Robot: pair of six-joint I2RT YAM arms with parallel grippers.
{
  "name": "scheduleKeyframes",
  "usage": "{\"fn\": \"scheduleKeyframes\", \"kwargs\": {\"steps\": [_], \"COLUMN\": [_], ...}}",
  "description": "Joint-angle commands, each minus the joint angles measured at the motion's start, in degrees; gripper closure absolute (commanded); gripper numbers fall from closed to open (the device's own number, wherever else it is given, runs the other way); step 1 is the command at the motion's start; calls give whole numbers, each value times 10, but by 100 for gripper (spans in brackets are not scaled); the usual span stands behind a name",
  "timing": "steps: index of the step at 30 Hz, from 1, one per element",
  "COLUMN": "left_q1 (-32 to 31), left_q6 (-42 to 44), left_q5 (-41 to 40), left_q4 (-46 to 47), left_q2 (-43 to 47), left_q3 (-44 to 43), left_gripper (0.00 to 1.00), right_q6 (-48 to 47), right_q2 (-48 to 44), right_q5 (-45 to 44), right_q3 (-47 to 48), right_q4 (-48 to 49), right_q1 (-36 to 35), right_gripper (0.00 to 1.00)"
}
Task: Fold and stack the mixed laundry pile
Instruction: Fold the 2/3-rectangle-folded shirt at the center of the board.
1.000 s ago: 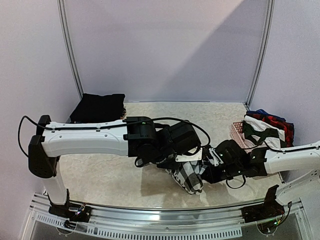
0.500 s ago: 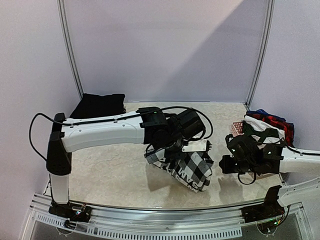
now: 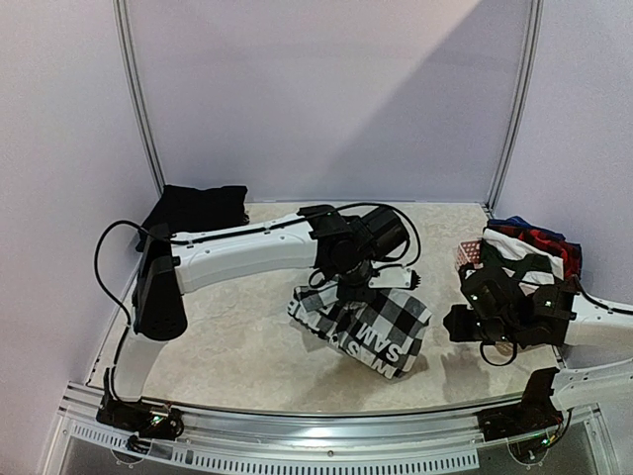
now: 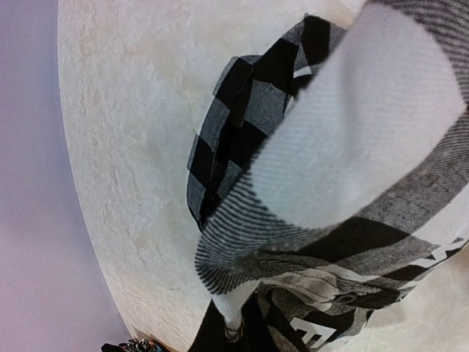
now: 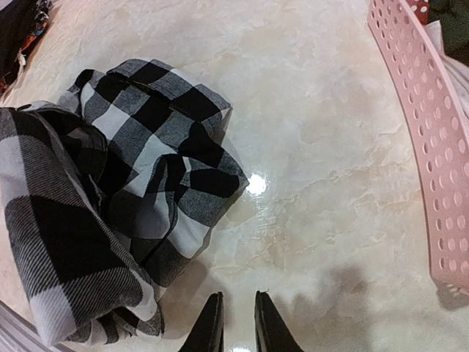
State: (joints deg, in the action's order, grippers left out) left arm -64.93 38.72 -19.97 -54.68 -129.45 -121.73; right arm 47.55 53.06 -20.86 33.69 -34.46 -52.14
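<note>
Top external view shows the left gripper (image 3: 368,285) clamped on the upper edge of the checked garment (image 3: 381,332); the cloth hangs from it, its lower part resting mid-table (image 3: 227,341); holding one edge probably lets it fall open for folding; the right gripper (image 5: 238,323) hovers beside it over bare table, fingers nearly together with a narrow gap, gripping nothing, likely waiting to catch a free corner; a folded black garment (image 3: 193,210) lies far left, apparently starting the stack; remaining laundry (image 3: 529,247) sits in the pink basket (image 5: 418,110).
</note>
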Motion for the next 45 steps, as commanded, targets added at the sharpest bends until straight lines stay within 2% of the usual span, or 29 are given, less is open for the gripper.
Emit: {"fn": "scheduleKeyframes", "kwargs": {"steps": [1, 19, 21, 23, 27, 28, 31, 33, 35, 37, 40, 45], "left_q1": [23, 40, 40, 40, 40, 40, 40, 40, 41, 41, 40, 42], "left_q6": [30, 37, 38, 36, 25, 20, -1, -17, -35, -55, -95, -166], "left_q5": [23, 11, 3, -8, -34, -43, -58, -62, -68, -70, -74, -51], "left_q4": [15, 72, 82, 97, 128, 137, 159, 179, 200, 211, 211, 201], "left_q2": [-22, -87, -92, -96, -94, -91, -68, -42, -10, 21, 67, 132], "left_q3": [-18, -49, -48, -48, -46, -46, -43, -30, -7, 15, 58, 145], "left_gripper": [100, 100, 96, 86, 56, 45, 25, 17, 13, 13, 20, 51], "right_q6": [6, 7, 6, 5, -1, -5, -13, -20, -26, -33, -40, -53], "right_q2": [-9, -21, -23, -26, -33, -34, -35, -36, -38, -37, -30, 14], "right_q5": [-8, 8, 10, 14, 27, 31, 34, 36, 43, 52, 78, 135], "right_q3": [-4, -22, -23, -23, -22, -17, 3, 17, 30, 40, 48, 59], "right_q4": [-10, 6, 7, 7, 17, 19, 11, 7, 9, 17, 39, 103], "right_q1": [2, 3, 2, 2, 2, 2, 1, 1, 2, 1, 1, -5], "right_gripper": [84, 86, 86, 86, 86, 87, 87, 87, 87, 87, 87, 87]}}
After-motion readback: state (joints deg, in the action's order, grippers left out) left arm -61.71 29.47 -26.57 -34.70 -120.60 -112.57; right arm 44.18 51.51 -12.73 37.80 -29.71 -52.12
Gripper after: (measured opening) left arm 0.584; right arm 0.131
